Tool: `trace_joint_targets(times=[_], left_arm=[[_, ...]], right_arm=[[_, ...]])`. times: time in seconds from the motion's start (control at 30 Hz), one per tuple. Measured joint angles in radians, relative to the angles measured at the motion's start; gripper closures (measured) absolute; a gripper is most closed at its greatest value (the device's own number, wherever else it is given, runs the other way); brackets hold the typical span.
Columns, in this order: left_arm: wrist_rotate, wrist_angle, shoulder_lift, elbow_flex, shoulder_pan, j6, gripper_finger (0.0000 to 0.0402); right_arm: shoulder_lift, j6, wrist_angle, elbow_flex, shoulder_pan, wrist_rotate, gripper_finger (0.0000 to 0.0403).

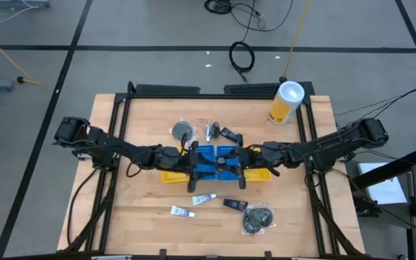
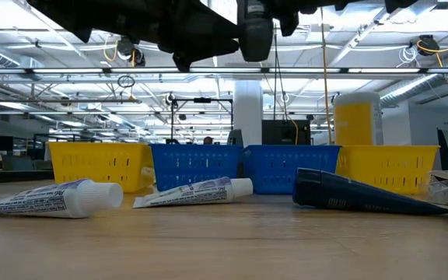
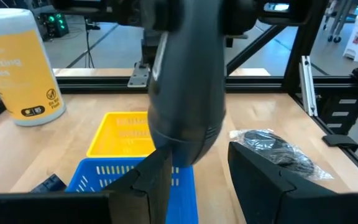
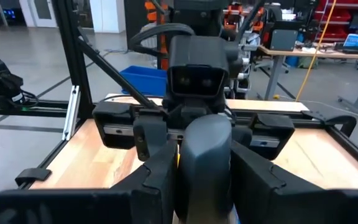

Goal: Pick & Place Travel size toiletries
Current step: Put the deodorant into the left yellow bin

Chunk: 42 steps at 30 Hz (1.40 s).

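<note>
— Pale wooden table, framed in black rail: what's happening at the middle?

— Both arms meet over the pair of blue slotted plastic bins. The right gripper is clamped on a dark grey, round-ended plastic bottle, which hangs upright between the two wrists.

— And the left gripper?

— It straddles the same bottle; whether it is actually pinching it, I cannot tell.

— So which step?

— My guess is a hand-over or a drop above the bins (the bottle is well off the wood). Next, one arm has to let go cleanly while the other lowers the bottle into a bin.

— What is left?

— At six o'clock from the bins lie two white squeeze tubes, a dark navy tube and a grey-black wrapped bundle; another bundle sits at eleven. The yellow wipes canister stands at two o'clock.
</note>
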Motion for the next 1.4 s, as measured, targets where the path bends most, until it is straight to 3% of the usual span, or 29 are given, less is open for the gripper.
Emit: trace_joint_targets(times=[0.5,0.67,0.97,1.4], left_arm=[[-0.025,0.059,0.0,0.001,0.006,-0.016,0.0135],[-0.064,0.077,0.005,0.001,0.007,-0.013,0.0133],[-0.059,0.264,0.093,0.001,0.007,0.024,0.0133],[-0.056,0.307,0.097,0.001,0.017,-0.003,0.0133]], right_arm=[[0.0,-0.007,0.024,0.0,0.0,0.001,0.0297],[0.0,-0.015,0.084,0.001,0.0,0.0,0.0297],[0.001,-0.023,0.088,0.001,0.0,0.0,0.0297],[0.019,-0.023,0.09,-0.001,-0.001,0.0,0.0297]])
